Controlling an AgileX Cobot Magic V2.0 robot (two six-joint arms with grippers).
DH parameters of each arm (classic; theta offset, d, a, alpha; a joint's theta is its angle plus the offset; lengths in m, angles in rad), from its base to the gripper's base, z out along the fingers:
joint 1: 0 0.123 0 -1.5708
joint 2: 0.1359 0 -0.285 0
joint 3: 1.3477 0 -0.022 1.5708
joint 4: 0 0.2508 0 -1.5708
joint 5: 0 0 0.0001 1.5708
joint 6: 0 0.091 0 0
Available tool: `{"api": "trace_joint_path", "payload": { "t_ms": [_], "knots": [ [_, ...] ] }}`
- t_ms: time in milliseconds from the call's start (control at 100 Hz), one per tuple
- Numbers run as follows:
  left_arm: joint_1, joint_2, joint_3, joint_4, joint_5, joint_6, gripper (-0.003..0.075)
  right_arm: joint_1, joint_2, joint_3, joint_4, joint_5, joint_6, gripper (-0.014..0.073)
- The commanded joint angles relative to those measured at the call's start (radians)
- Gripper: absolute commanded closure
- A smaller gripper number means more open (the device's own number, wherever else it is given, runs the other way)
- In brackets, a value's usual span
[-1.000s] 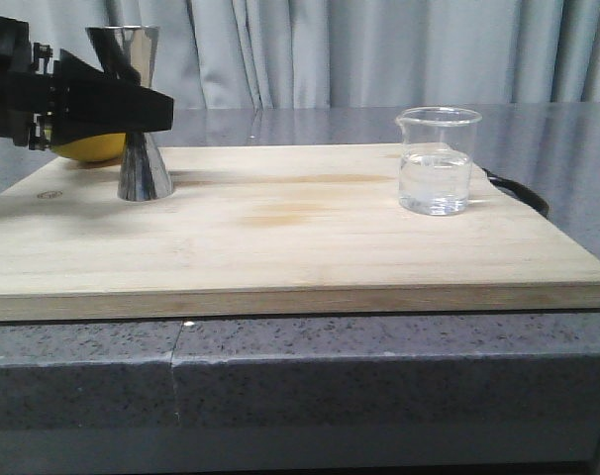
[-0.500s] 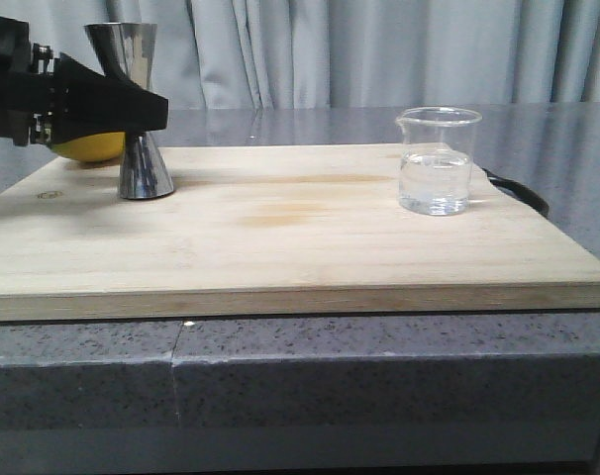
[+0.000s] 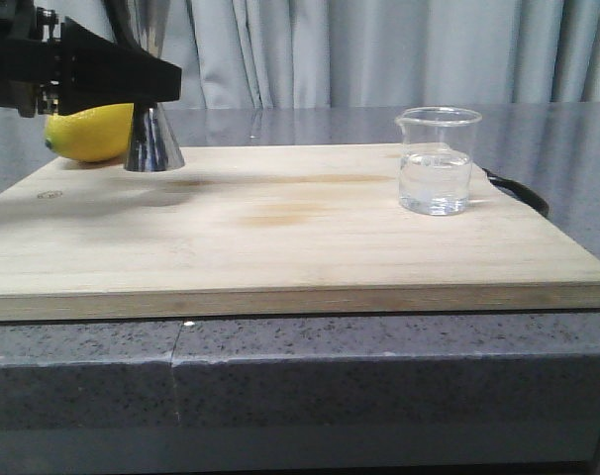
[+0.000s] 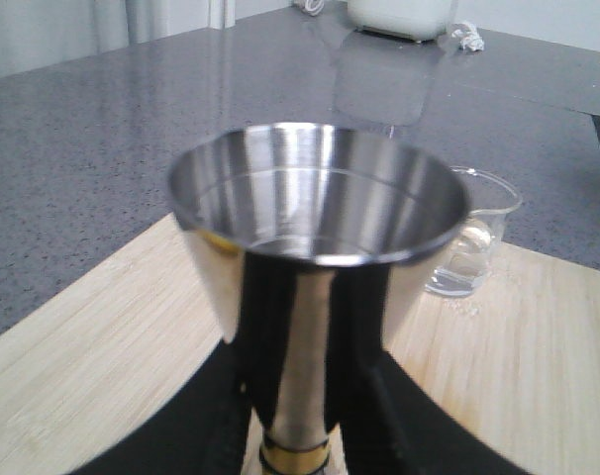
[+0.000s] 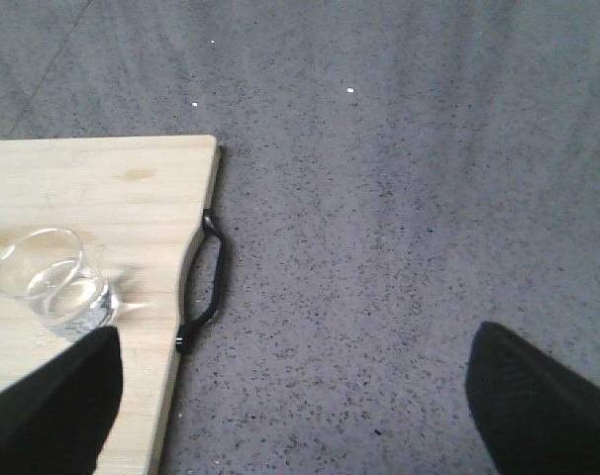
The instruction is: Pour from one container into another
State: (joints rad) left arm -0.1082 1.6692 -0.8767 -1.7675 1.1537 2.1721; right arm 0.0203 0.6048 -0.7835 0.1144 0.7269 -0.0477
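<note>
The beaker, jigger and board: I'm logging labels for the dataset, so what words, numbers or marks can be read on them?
No text is legible.
Beaker: no marks can be made out.
Cutting board: small round stamp near its left edge, too small to read.
Jigger, held by the left gripper: plain steel, nothing printed visible.

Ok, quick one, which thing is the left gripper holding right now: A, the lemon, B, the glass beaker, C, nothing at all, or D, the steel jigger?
D: in the front view the left gripper is closed around the waist of the steel jigger, while the glass beaker stands alone at the far side of the cutting board and the lemon lies untouched behind.
</note>
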Motion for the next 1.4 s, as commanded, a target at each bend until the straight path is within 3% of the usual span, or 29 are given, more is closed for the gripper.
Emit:
{"api": "trace_joint_path", "payload": {
  "t_ms": [0, 150, 390, 740, 1390],
  "knots": [
    [-0.019, -0.056, -0.033, -0.074, 0.126, 0.001, 0.0566, 0.000, 0.013, -0.037, 0.055, -0.087, -0.055, -0.0042],
    [-0.045, -0.060, -0.073, -0.074, 0.126, 0.001, 0.0566, 0.000, 0.024, -0.037, 0.237, -0.113, -0.195, -0.0042],
    [-0.077, -0.060, -0.107, -0.074, 0.126, -0.007, 0.0566, 0.000, 0.063, -0.025, 0.349, -0.121, -0.294, -0.0042],
    [-0.077, -0.060, -0.107, -0.074, 0.124, -0.009, 0.0566, 0.000, 0.065, 0.172, 0.581, -0.217, -0.504, -0.0042],
    [-0.077, -0.058, -0.107, -0.074, 0.115, -0.009, 0.0566, 0.000, 0.065, 0.191, 0.608, -0.136, -0.543, -0.0042]
  ]
}}
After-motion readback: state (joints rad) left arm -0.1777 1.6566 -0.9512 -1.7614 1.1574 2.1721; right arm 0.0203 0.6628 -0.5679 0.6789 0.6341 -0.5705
